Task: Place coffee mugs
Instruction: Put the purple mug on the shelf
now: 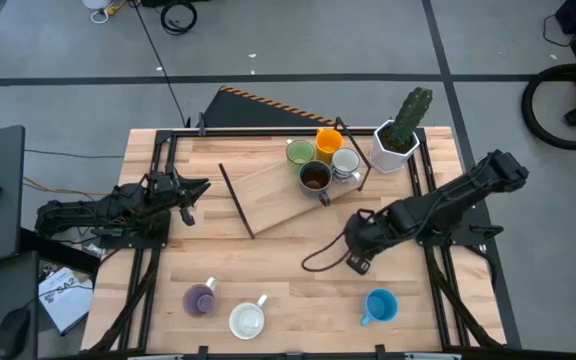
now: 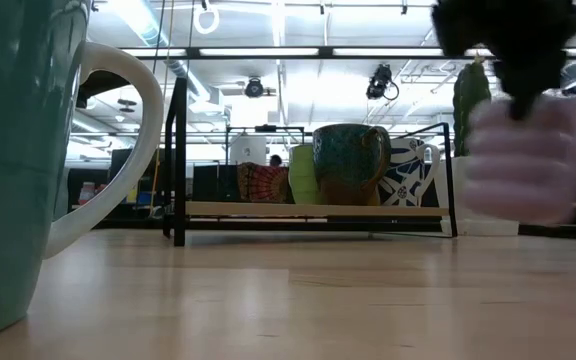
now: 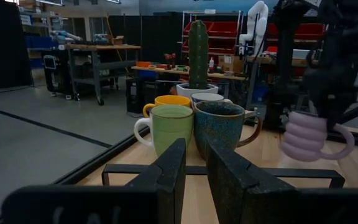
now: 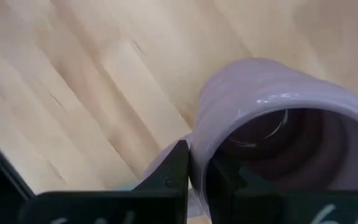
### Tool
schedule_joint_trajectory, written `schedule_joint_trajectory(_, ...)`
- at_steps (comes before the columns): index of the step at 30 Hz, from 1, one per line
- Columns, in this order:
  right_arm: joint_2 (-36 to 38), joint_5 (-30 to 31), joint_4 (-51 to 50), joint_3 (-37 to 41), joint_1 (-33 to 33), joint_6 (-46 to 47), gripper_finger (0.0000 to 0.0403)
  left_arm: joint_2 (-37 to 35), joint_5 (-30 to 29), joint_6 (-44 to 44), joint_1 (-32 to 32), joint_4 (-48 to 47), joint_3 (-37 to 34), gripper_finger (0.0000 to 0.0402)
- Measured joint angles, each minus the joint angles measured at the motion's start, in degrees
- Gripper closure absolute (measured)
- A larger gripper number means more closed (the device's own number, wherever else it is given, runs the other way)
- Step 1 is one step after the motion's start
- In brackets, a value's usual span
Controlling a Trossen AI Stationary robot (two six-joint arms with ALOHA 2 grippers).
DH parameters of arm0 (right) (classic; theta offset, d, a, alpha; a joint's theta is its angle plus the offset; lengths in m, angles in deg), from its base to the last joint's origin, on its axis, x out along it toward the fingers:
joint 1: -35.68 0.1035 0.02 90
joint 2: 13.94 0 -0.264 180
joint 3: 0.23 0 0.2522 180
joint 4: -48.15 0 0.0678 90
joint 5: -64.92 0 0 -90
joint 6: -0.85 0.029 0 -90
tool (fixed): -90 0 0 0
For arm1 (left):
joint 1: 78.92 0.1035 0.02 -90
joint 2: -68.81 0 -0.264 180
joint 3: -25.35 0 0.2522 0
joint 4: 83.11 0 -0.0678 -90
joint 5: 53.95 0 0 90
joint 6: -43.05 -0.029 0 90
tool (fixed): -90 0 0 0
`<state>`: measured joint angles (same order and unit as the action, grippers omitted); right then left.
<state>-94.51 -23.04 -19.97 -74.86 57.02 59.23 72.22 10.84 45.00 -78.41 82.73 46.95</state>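
My right gripper (image 1: pixel 358 247) hangs over the table's middle right, shut on a ribbed lilac mug (image 3: pixel 306 138), which it hides in the high view. On the rack's wooden shelf (image 1: pixel 268 195) stand several mugs: green (image 1: pixel 300 152), orange (image 1: pixel 328 140), white (image 1: pixel 346 162) and dark brown (image 1: pixel 315 177). Near the table's near edge a purple mug (image 1: pixel 200 300), a white one (image 1: pixel 248 320) and a blue one (image 1: pixel 380 305) rest on their bases. My left gripper (image 1: pixel 196 188) waits at the table's left, shut but for a narrow slit, facing the rack. My right gripper pinches the lilac mug's rim wall (image 4: pixel 199 155), one finger (image 4: pixel 222 183) inside the mug and one finger (image 4: pixel 176 168) outside. It comes from above, pointing down. The mug (image 2: pixel 528 160) hangs below the fingers, mouth up, lifted clear of the table.
A white faceted pot with a cactus (image 1: pixel 400 140) stands at the rack's right end. A dark cable (image 1: pixel 318 262) loops on the wood beside my right gripper. The white-handled mug (image 2: pixel 28 150) looms close before the low camera. Bare wood lies between the rack and the near mugs.
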Motion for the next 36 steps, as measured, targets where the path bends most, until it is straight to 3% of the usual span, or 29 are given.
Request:
schedule_joint_trajectory(5, -1.5, 0.6, 2.4, -3.2, -3.5, -6.7, 0.0364, 0.0, 0.0, -0.1, 0.0, 0.0, 0.0, 0.0333)
schedule_joint_trajectory(10, -10.7, 0.8, 3.6, -11.6, -5.4, -15.6, 0.0364, 0.0, 0.0, -0.1, 0.0, 0.2, 0.0, 0.0333)
schedule_joint_trajectory(19, -29.9, 0.4, -9.2, -36.9, -10.3, -31.6, 0.0364, 0.0, 0.0, 0.0, 0.0, 0.2, 0.0, 0.0333)
schedule_joint_trajectory(27, -40.1, 0.3, -15.2, -54.8, -15.6, -44.2, 0.0364, 0.0, 0.0, 0.0, 0.0, 0.2, 0.0, 0.0333)
schedule_joint_trajectory(31, -42.0, 0.6, -18.1, -59.9, -18.3, -49.1, 0.0364, 0.0, 0.0, 0.0, 0.0, 0.2, 0.0, 0.0333)
schedule_joint_trajectory(36, -42.3, -1.0, -18.4, -60.1, -21.5, -52.7, 0.0364, 0.0, 0.0, 0.0, 0.0, 0.2, 0.0, 0.0333)
